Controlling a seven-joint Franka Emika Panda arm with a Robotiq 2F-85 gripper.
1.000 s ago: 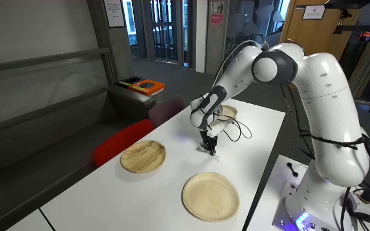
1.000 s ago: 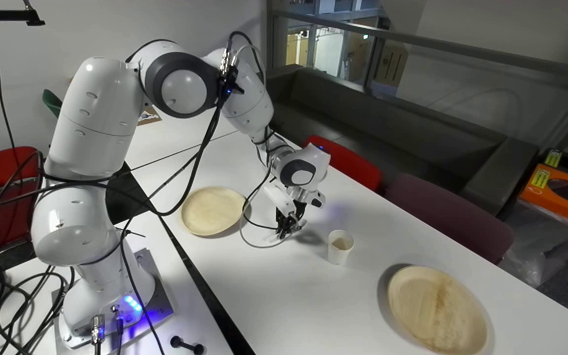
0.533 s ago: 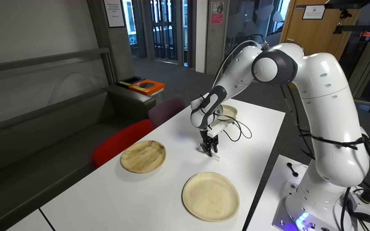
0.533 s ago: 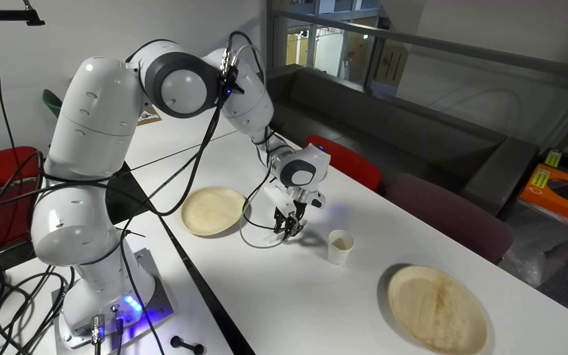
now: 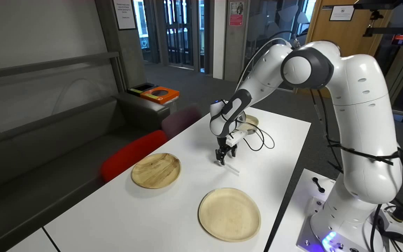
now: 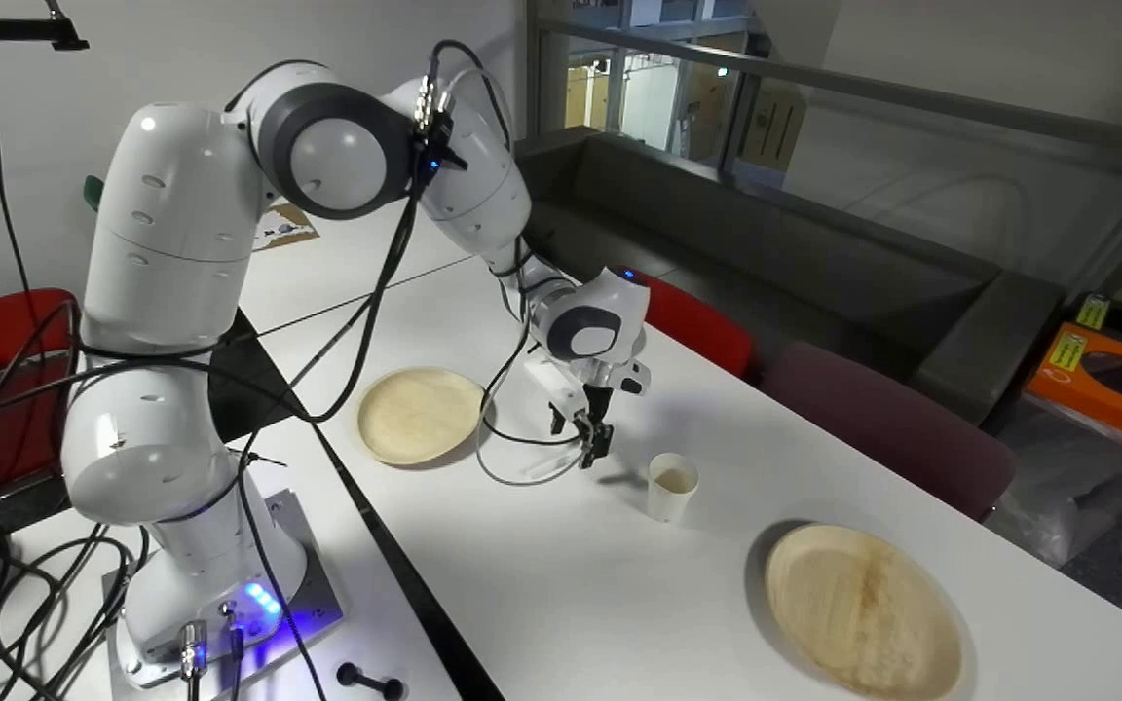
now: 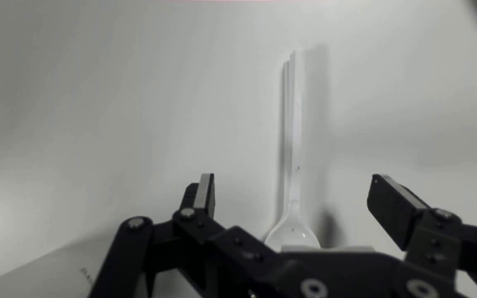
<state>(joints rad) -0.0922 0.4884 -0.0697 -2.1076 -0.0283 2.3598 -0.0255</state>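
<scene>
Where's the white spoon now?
In the wrist view, the white spoon lies just right of centre, its bowl low between the open jaws of the gripper.

Smooth white table (image 5: 135,213) carries round brown-grained wooden plate (image 5: 156,170), round pale plain plate (image 5: 230,215), round brown-streaked plate (image 6: 866,611), all apart; upright white tapered cup (image 6: 670,495); long-handled white plastic spoon (image 7: 297,149) (looks stacked from here).

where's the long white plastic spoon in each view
In an exterior view: long white plastic spoon, below and right of centre, only partly visible.
In an exterior view: spoon, faint, below and slightly left of centre.
Wrist view: spoon, right of centre, running lengthwise up the picture.
Shared landmark: black two-fingered end effector, close by it in all three.
</scene>
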